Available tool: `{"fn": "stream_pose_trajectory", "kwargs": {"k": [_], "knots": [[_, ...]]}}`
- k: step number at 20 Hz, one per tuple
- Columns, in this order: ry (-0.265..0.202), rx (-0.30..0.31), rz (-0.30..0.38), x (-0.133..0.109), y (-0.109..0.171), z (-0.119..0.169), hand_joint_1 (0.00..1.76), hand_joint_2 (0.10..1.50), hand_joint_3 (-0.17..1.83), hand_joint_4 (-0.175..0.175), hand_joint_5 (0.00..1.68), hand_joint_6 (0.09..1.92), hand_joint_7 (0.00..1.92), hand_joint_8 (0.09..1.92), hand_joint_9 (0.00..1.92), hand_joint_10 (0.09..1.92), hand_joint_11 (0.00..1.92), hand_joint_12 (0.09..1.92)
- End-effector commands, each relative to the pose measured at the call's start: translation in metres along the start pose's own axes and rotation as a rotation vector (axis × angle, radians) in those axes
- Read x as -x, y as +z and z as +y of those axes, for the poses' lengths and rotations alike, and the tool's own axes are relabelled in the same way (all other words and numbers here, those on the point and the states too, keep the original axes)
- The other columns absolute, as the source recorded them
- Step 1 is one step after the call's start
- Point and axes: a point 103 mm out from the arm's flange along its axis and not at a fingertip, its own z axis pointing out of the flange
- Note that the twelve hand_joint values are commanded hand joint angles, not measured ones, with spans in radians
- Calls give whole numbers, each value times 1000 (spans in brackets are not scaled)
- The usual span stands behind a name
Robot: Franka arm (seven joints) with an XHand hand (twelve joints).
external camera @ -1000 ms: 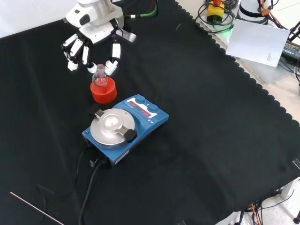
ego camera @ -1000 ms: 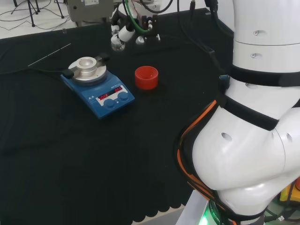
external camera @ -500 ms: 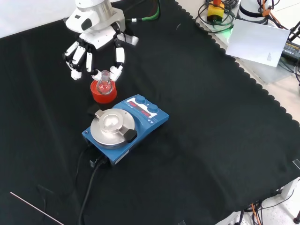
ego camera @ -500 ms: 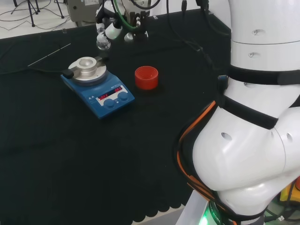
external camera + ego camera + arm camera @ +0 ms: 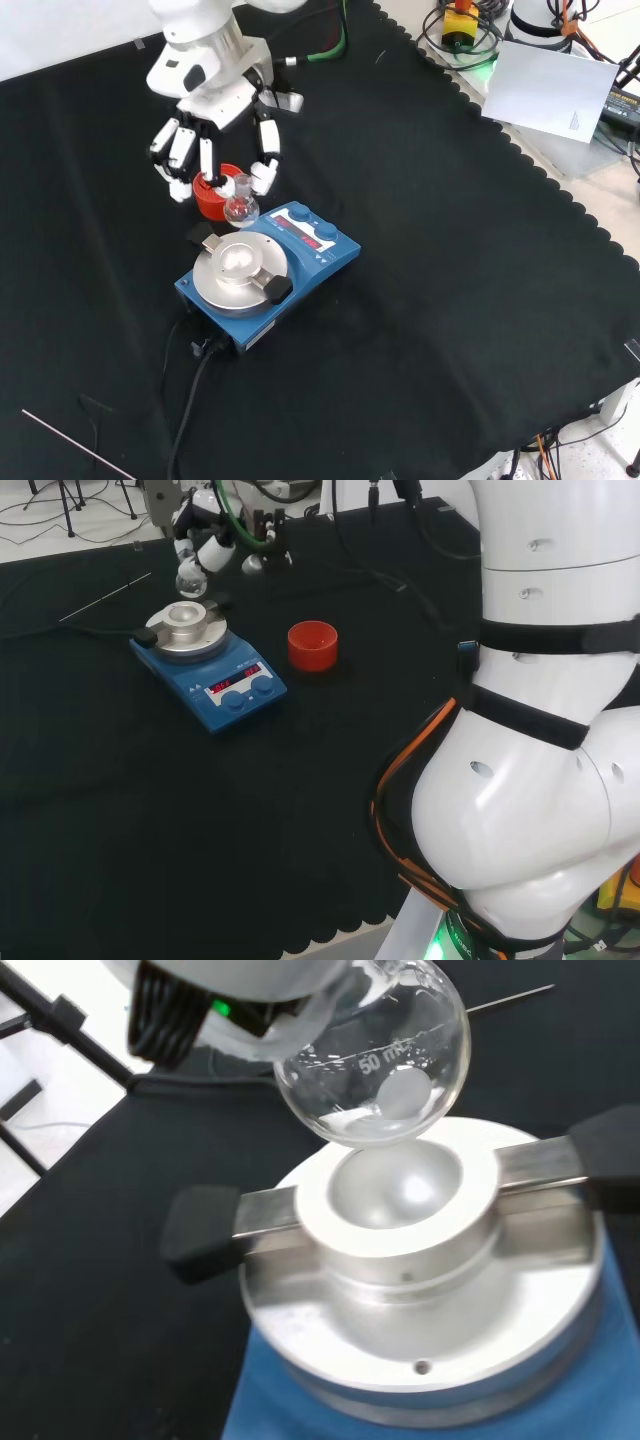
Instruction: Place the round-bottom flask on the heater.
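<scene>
- Above the heater point(image 5: 265, 265), we see the round-bottom flask point(image 5: 375, 1055) hanging in the air, its clear bulb just over the hollow in the heater's metal block point(image 5: 400, 1185) and apart from it.
- We see the hand point(image 5: 215, 120) with its fingers curled down round the flask's neck, pinching it between fingers and thumb.
- In the front view, the red ribbed stand point(image 5: 208, 195) sits just behind the heater, partly hidden by the fingers.
- In the head view, the stand is to the right of the heater on the desk point(image 5: 120, 810).
- A thin rod point(image 5: 105, 596) lies on the cloth beyond the heater in the head view.
</scene>
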Motion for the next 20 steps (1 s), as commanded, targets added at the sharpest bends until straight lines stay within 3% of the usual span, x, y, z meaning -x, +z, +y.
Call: {"fn": "stream_pose_trajectory", "kwargs": {"k": [1,7,20], "knots": [[-45,-30,-17,-19,9,8,1100,629,821,175,1154,958,405,535,579,547,199,1335],[-69,-54,-50,-30,14,12,1101,629,821,175,1156,955,405,535,580,546,202,1333],[-77,-96,-143,-27,31,23,1101,627,821,175,1158,951,406,535,581,544,208,1329]]}}
